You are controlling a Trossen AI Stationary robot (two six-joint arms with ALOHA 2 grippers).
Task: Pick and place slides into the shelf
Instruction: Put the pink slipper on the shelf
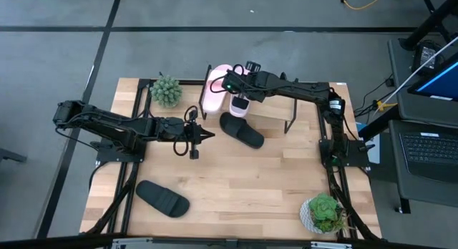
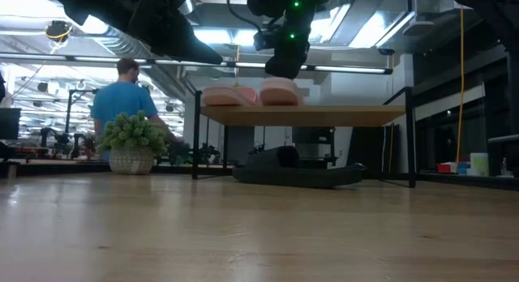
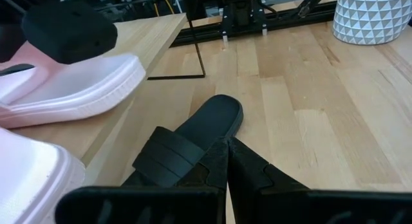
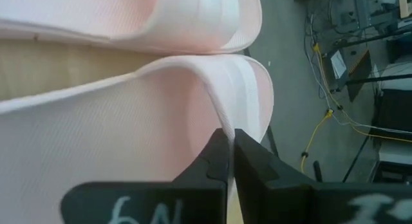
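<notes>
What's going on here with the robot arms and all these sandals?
The right gripper is shut on the strap of a pink sandal at the shelf, beside the other pink sandal already on top. One black sandal lies partly under the shelf, another near the table's front. The left gripper waits, shut and empty.

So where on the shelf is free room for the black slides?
The shelf is bare from the second pink slide to its right end. The left end is crowded: first pink slide there, the right end effector shut on the second. One black slide lies by the shelf front.
</notes>
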